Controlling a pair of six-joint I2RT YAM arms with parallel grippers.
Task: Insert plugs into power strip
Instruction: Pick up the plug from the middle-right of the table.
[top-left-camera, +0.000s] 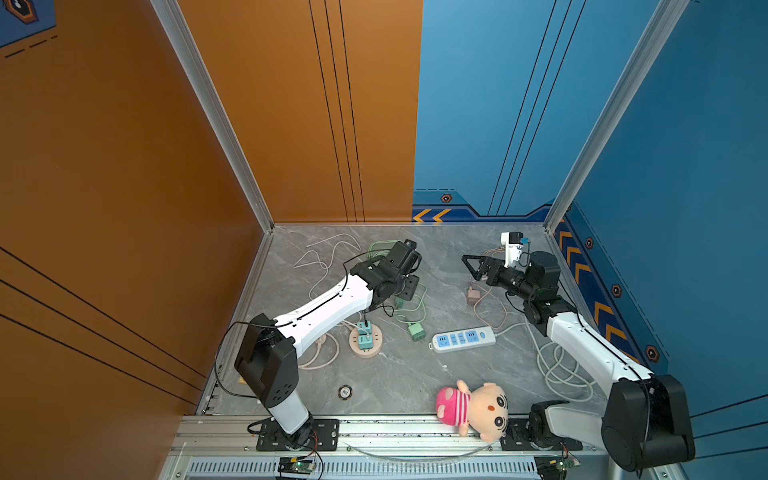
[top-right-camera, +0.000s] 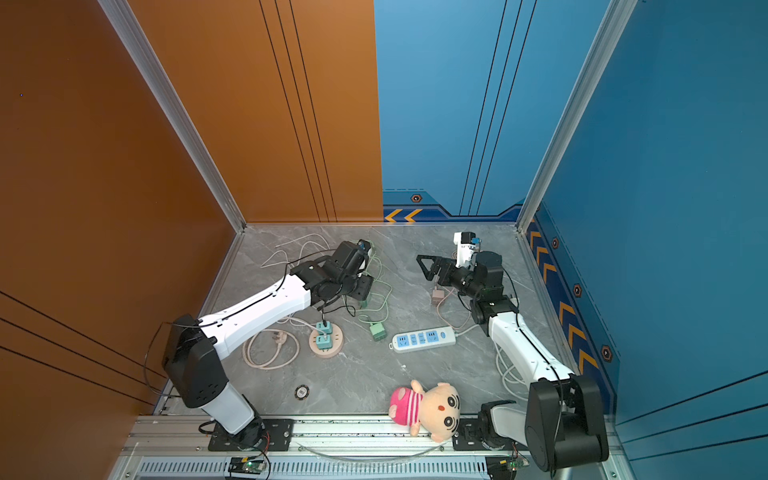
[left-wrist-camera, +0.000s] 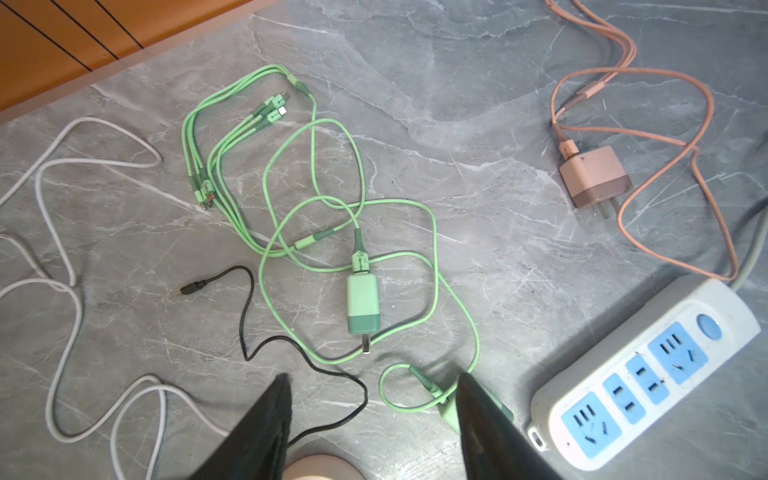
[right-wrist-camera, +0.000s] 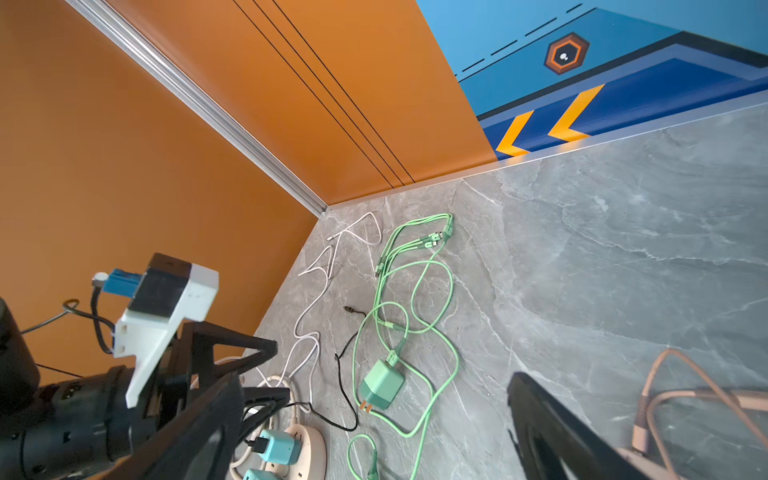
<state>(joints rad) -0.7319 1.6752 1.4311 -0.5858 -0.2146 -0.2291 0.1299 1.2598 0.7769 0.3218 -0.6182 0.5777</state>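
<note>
Plush doll (top-left-camera: 473, 409) noted at 6 o'clock. Power strip (top-left-camera: 464, 338) seen mid-table. Pink plug (top-left-camera: 473, 296) found at its 12 o'clock, near the right gripper (top-left-camera: 471, 267), jaws spread, nothing held. Mint plug (top-left-camera: 417, 331) found at 9 o'clock; left gripper (left-wrist-camera: 372, 376) spread, empty, near second mint plug (left-wrist-camera: 362, 305). Teal plugs (top-left-camera: 365, 341) seated in round socket (top-left-camera: 365, 354).

Two teal-blue plugs (top-left-camera: 363, 327), two mint green plugs (left-wrist-camera: 363, 305) and one pale pink plug (left-wrist-camera: 594, 176), five in all. One round beige power strip (top-left-camera: 368, 353) and one long white power strip (top-left-camera: 463, 338) with four blue socket faces. One plush doll (top-left-camera: 478, 409). One small round disc (top-left-camera: 345, 392). Two robot arms (top-left-camera: 328, 309).
</note>
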